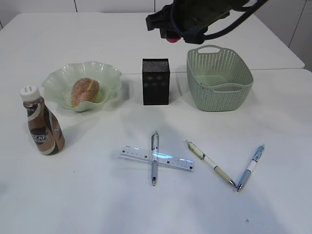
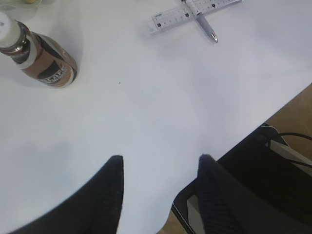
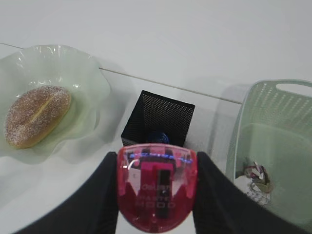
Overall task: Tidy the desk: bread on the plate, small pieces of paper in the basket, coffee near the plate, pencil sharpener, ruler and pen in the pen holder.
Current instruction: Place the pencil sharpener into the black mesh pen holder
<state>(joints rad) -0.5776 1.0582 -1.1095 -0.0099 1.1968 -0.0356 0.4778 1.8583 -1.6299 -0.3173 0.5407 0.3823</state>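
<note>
Right end effector [image 3: 157, 195] grips pink pencil sharpener [image 3: 157, 190] up high, not yet lined up over pen holder; left end effector [image 2: 161, 195] released, empty.

The exterior view looks down at a slant from the front across the white worktop [image 1: 97, 195], taking in everything from the coffee [image 1: 43, 124] to the basket [image 1: 219, 78]. The left wrist view sits high over the near edge, facing away — it shares the coffee [image 2: 39, 56] and the ruler [image 2: 190, 14]. The right wrist view hangs high, facing the pen holder [image 3: 158, 119], sharing it, the plate [image 3: 87, 73] and the basket with the exterior view.
</note>
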